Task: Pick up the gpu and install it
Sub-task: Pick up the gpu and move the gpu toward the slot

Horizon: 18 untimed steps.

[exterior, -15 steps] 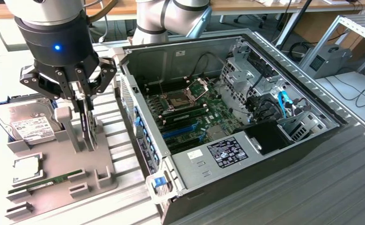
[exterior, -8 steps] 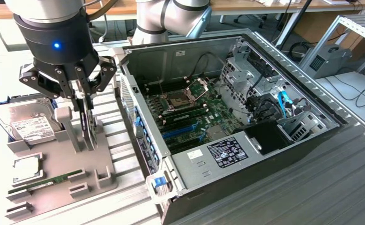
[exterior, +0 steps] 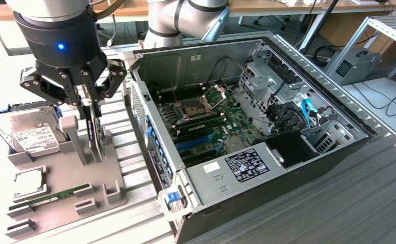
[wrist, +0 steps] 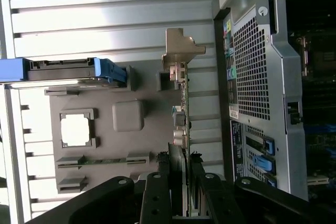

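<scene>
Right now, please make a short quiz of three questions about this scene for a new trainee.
1. True or false: the gpu is upright on its edge, at the gray tray.
2. The gripper is closed on: A) a memory stick, B) the gpu, C) a hard drive?
3. In the exterior view, on which side of the tray is the computer case?
Key: 1 true; 2 B; 3 the exterior view's right.
</scene>
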### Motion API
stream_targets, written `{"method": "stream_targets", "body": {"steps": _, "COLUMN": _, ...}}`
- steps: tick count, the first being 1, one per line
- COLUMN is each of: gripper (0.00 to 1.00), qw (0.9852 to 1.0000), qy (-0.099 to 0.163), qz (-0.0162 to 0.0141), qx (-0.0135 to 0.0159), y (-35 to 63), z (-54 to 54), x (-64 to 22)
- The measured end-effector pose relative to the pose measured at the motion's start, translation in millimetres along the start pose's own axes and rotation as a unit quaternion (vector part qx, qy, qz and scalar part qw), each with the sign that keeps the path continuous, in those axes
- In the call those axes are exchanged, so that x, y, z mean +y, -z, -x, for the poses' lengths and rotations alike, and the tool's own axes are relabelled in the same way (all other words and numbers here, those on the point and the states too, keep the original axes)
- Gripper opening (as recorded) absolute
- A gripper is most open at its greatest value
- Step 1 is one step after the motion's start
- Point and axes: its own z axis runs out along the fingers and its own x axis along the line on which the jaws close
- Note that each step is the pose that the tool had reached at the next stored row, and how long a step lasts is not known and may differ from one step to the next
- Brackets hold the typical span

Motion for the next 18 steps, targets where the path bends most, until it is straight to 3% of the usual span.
{"method": "stream_targets", "body": {"steps": 18, "gripper": 0.27, "qw": 1.0000, "qy": 0.000, "qz": 0.0000, "qx": 0.0000, "y": 8.5, "z": 0.8, "x": 0.4}}
